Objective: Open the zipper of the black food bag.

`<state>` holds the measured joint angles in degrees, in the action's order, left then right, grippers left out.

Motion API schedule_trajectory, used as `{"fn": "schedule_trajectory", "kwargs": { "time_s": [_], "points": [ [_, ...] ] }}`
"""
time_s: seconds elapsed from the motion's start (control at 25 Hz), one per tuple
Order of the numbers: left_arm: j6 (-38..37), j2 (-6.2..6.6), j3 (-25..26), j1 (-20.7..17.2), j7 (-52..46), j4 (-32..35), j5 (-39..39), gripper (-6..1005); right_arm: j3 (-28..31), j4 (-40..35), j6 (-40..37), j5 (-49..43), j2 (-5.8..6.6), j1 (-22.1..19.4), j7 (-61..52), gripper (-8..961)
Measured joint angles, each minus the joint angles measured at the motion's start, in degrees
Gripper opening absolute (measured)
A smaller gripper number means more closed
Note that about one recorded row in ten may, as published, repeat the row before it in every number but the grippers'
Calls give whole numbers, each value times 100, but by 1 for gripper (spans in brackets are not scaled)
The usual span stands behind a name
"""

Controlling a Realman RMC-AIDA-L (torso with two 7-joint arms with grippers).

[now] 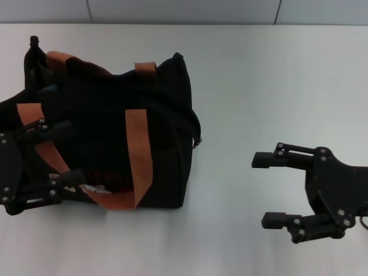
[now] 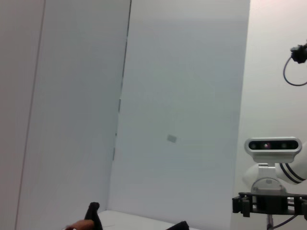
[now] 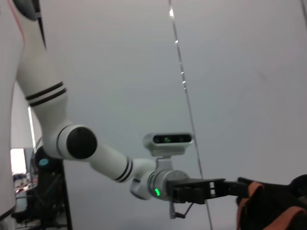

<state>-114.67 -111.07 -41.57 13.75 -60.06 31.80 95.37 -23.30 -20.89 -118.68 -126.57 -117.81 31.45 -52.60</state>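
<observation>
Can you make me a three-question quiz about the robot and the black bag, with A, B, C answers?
1. Where is the black food bag on the table?
A. on the robot's left
B. on the robot's right
C. hanging off the edge

2. What colour are the bag's handles?
A. blue
B. brown-orange
C. green

3. What is the right claw doing?
A. holding the zipper pull
B. open, over bare table
C. squeezing a handle

Answers:
1 A: the bag sits by the left claw.
2 B: the webbing straps are brown-orange.
3 B: its fingers are spread, with nothing between them, away from the bag.
</observation>
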Motion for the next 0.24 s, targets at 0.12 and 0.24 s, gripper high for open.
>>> {"fn": "schedule_trajectory", "kwargs": {
  "time_s": [0.12, 0.24],
  "points": [
    [0, -11, -8, 53, -6, -1, 60, 821, -32, -105, 63, -2, -81, 2, -1, 840],
    [0, -17, -1, 68, -16, -3, 67, 821, -37, -110, 92, 7, -82, 9, -17, 840]
  ]
}}
